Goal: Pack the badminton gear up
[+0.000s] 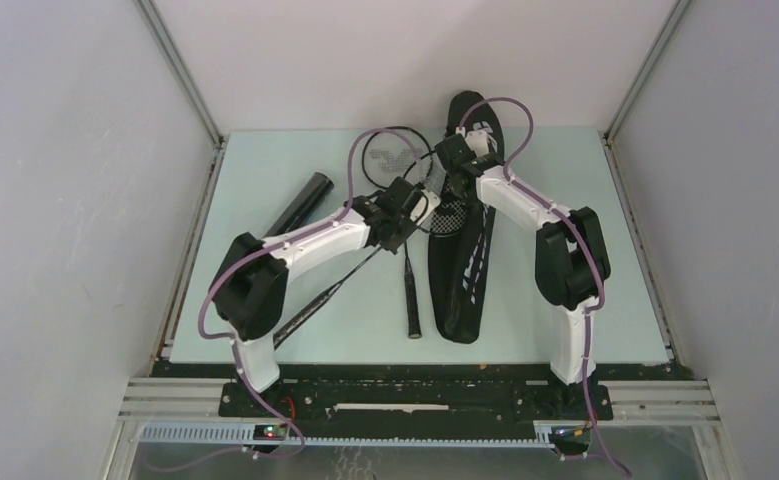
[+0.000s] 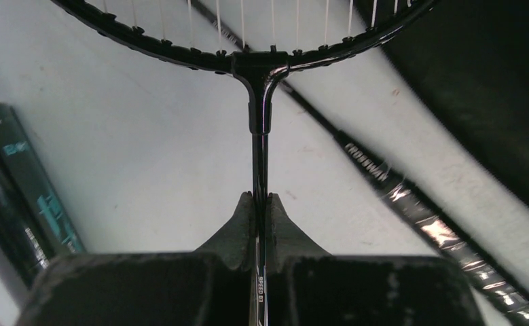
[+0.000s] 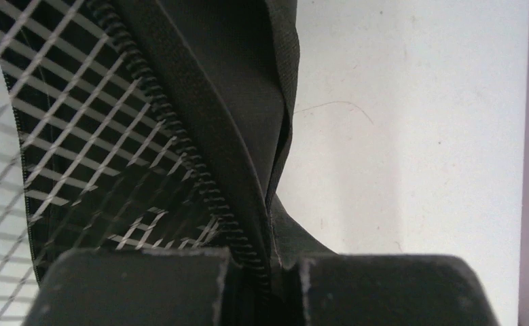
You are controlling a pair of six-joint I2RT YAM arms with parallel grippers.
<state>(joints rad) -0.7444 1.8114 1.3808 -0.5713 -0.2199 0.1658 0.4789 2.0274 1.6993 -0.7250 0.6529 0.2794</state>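
Note:
My left gripper (image 1: 410,215) (image 2: 260,197) is shut on the thin shaft of a black racket (image 2: 261,109), just below its head. That racket's shaft (image 1: 330,292) runs back toward the near left, and its strung head (image 1: 449,213) lies at the mouth of the black racket bag (image 1: 465,280). My right gripper (image 1: 454,160) (image 3: 275,261) is shut on the bag's zipper edge (image 3: 200,170), with racket strings (image 3: 78,136) showing inside. The second racket (image 1: 411,300) (image 2: 411,204) lies on the table beside the bag. The black tube (image 1: 300,205) (image 2: 17,197) lies at the left. No shuttlecocks are in view.
The pale table (image 1: 585,260) is walled by grey panels on both sides and at the back. The bag's far end (image 1: 470,110) reaches the back edge. The second racket's head (image 1: 393,160) lies behind my left gripper. A black rail (image 1: 415,395) runs along the near edge.

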